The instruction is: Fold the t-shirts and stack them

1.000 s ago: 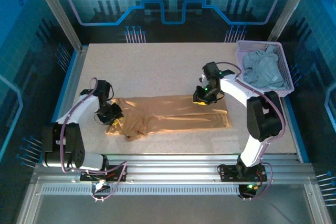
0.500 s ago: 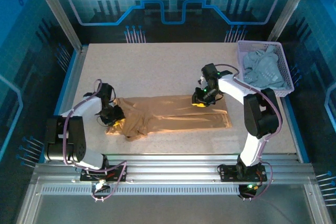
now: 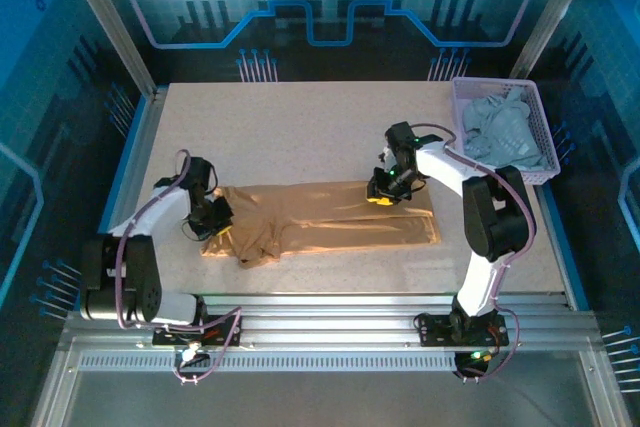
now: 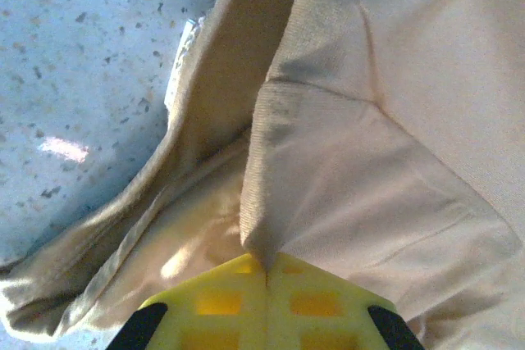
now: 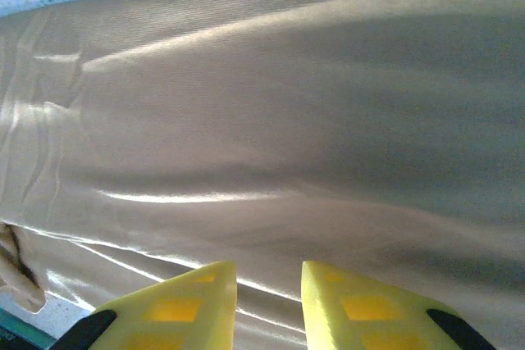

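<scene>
Speckled table (image 3: 330, 272) lies in front of the two arms, inside a blue room. On it, close to the arms, lies the tan shirt (image 3: 330, 219). It is already folded into one long strip, with one sleeve still sticking out past the near edge. It is not yet folded short, so that step is left.

At the neck end, near the white label (image 4: 184, 47), the left gripper (image 4: 267, 272) is squeezed tight on a fold of the tan cloth. A bit farther back, the right gripper (image 5: 269, 276) sits low over the far edge of the strip. Its jaws have a small gap, and I see tan cloth between them.

Farthest away, in the right corner, the grey-blue shirt (image 3: 500, 132) lies bunched in the purple basket (image 3: 462, 97). It is not folded, and nothing is stacked.

A second ago the left gripper was a little open at that same end; now it has pinched. The right gripper has hardly moved, and the strip lies the same.
</scene>
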You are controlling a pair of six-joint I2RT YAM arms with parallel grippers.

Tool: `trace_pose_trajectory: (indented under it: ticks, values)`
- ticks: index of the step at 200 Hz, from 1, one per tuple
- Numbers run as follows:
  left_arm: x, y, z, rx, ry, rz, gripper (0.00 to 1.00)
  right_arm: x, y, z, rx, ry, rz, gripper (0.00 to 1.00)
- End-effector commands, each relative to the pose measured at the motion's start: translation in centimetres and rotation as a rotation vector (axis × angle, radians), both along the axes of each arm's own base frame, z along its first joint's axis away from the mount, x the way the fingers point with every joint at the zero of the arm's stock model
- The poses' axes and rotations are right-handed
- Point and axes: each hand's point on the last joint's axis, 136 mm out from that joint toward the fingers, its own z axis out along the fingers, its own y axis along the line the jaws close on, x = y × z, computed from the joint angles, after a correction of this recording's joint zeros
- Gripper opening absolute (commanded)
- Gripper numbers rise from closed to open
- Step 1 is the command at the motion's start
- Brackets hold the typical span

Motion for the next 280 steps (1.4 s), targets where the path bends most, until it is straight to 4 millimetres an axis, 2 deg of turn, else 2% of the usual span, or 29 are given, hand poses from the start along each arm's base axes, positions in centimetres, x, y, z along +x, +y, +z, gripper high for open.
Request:
trace_pose_trajectory:
  ticks: [1, 34, 72, 107, 157, 215, 258, 280]
  values:
    - [-0.8, 0.4, 1.3, 0.015, 0.013, 0.046, 0.00, -0.7, -0.9, -1.2, -0.041, 0.063, -0.006, 0.27]
    - [0.4, 0.4, 2.1, 0.006, 0.000, 0.062, 0.00, -1.0, -1.3, -1.8, -0.070, 0.084, -0.001, 0.24]
    - [1.6, 0.6, 3.4, 0.016, 0.020, 0.070, 0.00, -1.7, -2.6, -3.4, -0.152, 0.138, 0.008, 0.20]
    - [2.6, 1.0, 4.0, 0.039, 0.067, 0.052, 0.00, -1.8, -3.5, -4.1, -0.206, 0.153, 0.013, 0.19]
    - [4.9, 1.8, 3.7, 0.083, 0.129, 0.005, 0.00, -1.9, -3.6, -4.3, -0.209, 0.160, 0.015, 0.19]
    - [6.2, 2.3, 3.3, 0.111, 0.179, -0.047, 0.00, -2.0, -3.7, -4.3, -0.214, 0.163, 0.010, 0.19]
    - [9.2, 3.7, 2.4, 0.196, 0.161, -0.085, 0.00, -2.1, -3.6, -4.4, -0.217, 0.168, 0.012, 0.19]
    - [10.2, 4.7, 1.2, 0.250, 0.162, -0.101, 0.00, -2.0, -3.3, -4.2, -0.202, 0.155, 0.012, 0.19]
